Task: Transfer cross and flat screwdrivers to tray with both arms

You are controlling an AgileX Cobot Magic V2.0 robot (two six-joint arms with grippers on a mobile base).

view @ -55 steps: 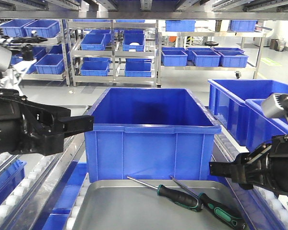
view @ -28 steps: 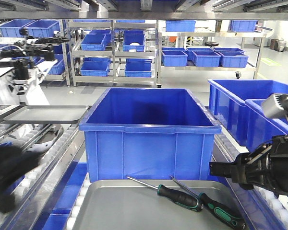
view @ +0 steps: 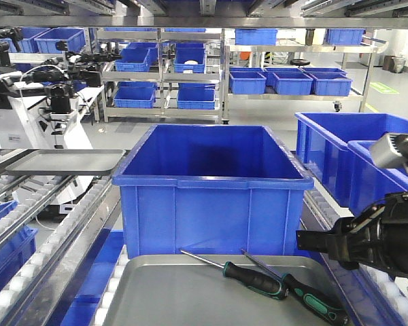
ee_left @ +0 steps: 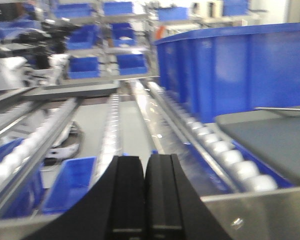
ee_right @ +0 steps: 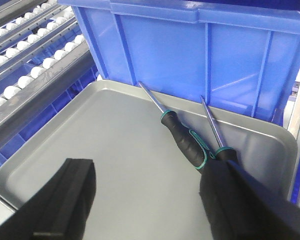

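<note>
Two screwdrivers with black-and-green handles lie side by side in the grey tray (view: pixel 163 299), shafts pointing toward the big blue bin. One screwdriver (view: pixel 255 277) (ee_right: pixel 184 139) is nearer the middle. The other screwdriver (view: pixel 314 300) (ee_right: pixel 211 125) lies to its right, its handle partly hidden behind a finger in the right wrist view. My right gripper (view: pixel 307 240) (ee_right: pixel 147 175) hangs open over the tray (ee_right: pixel 90 135), holding nothing. My left gripper (ee_left: pixel 146 165) is shut and empty, low over the roller lane left of the tray (ee_left: pixel 270 137); it is out of the front view.
A deep blue bin (view: pixel 211 183) (ee_right: pixel 190 50) (ee_left: pixel 240 70) stands right behind the tray. Roller conveyors (view: pixel 47 258) run along the left, carrying another grey tray (view: pixel 64 161). More blue bins (view: pixel 340 156) sit at the right. Another robot (view: pixel 41 102) and shelving stand behind.
My left arm has dropped out of the front view from the left side, uncovering the conveyor and far tray. The right gripper and both screwdrivers have stayed put.
</note>
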